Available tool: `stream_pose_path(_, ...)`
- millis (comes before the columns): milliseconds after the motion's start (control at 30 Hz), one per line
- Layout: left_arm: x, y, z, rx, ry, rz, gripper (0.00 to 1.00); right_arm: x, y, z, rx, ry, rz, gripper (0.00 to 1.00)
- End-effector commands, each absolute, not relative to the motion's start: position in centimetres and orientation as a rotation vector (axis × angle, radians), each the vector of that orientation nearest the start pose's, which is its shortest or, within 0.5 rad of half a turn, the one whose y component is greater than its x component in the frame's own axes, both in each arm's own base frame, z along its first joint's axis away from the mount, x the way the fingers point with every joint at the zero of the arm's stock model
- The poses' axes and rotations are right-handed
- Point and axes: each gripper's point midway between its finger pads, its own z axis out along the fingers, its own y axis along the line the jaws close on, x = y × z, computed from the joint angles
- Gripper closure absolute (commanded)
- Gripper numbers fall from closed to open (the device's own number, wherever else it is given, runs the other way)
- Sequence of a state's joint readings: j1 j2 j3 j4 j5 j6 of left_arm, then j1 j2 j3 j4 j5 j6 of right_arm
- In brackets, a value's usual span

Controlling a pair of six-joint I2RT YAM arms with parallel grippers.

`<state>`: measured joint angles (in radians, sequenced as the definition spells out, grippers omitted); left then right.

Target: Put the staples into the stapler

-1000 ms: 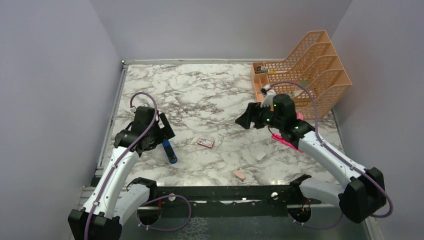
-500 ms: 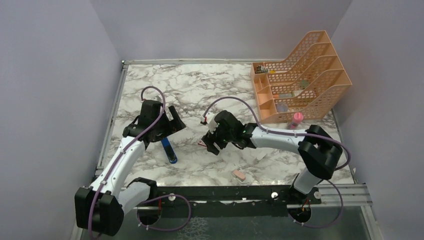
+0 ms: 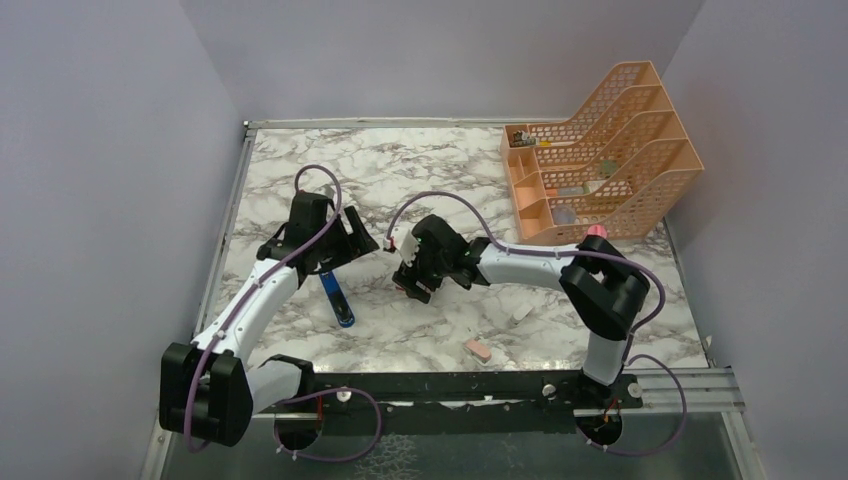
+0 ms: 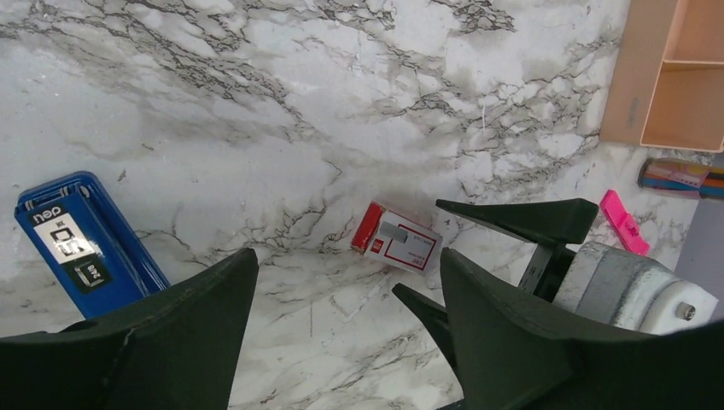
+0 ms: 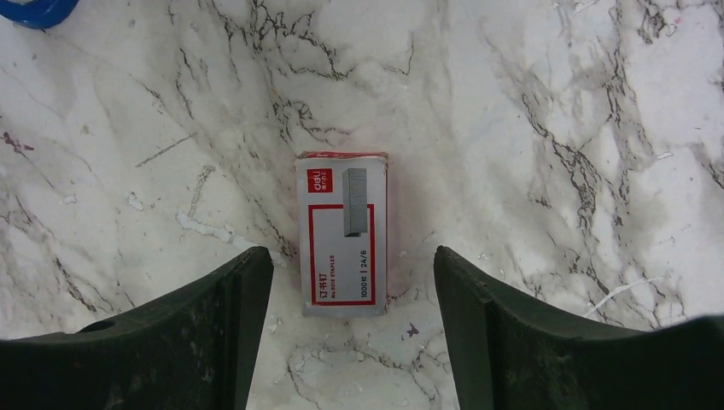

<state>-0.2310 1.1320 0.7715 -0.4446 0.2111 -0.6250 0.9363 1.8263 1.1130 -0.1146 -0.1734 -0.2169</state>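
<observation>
The staples, a small red-and-white box (image 5: 341, 231), lie flat on the marble near the table's middle. My right gripper (image 5: 352, 252) hovers just above the box, open, a finger on each long side and not touching it. In the top view that gripper (image 3: 415, 280) covers most of the box. The blue stapler (image 3: 338, 300) lies to the left, closed, its end showing in the left wrist view (image 4: 85, 243). My left gripper (image 3: 355, 240) is open and empty above the marble between the stapler and the box (image 4: 397, 239), facing the right gripper's fingers (image 4: 529, 220).
An orange mesh desk organiser (image 3: 600, 150) with small items stands at the back right. A salmon eraser (image 3: 477, 349) lies near the front edge. A pink highlighter (image 4: 621, 222) lies right of the box. A metal rim (image 3: 232, 220) runs along the table's left side.
My right arm has swung from the organiser leftward to the staples box and lowered over it. The left arm has moved up and right, away from the stapler toward the box.
</observation>
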Motion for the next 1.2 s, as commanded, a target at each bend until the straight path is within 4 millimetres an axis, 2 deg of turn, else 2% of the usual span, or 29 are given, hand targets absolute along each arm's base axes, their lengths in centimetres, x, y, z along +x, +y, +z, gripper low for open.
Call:
stream_pose_path(0,28.5,-13.7,12.5,-0.333,2.397,-0.718,0.24,24.7,37.9,3.2,-1.487,2.007,0.549,0.27)
stream_pose_path(167,28.7,-14.1,11.1,-0.336,2.397,-0.742,0.34,24.4,37.6,1.9,-1.514,2.046,0.545,0.45)
stream_pose_path(300,29.0,-13.9,9.7,-0.358,2.373,-0.732,0.36,23.7,37.7,2.1,-1.529,2.055,0.598,0.48)
stream_pose_path(467,28.8,-15.5,8.9,-0.349,2.351,-0.870,0.37,23.7,37.6,1.7,-1.522,2.056,0.599,0.57)
stream_pose_path(667,28.8,-17.7,8.5,-0.302,2.334,-1.055,0.40,24.0,37.7,1.8,-1.532,2.019,0.590,0.60)
stream_pose_path(800,28.3,-18.8,7.1,-0.279,2.381,-1.135,0.39,24.1,37.9,1.6,-1.543,2.003,0.590,0.59)
stream_pose_path(967,27.9,-20.0,6.2,-0.236,2.404,-1.196,0.40,24.3,37.9,1.3,-1.544,2.001,0.584,0.57)
stream_pose_path(1167,27.5,-20.7,5.3,-0.219,2.432,-1.230,0.47,24.4,37.9,0.8,-1.548,2.006,0.588,0.55)
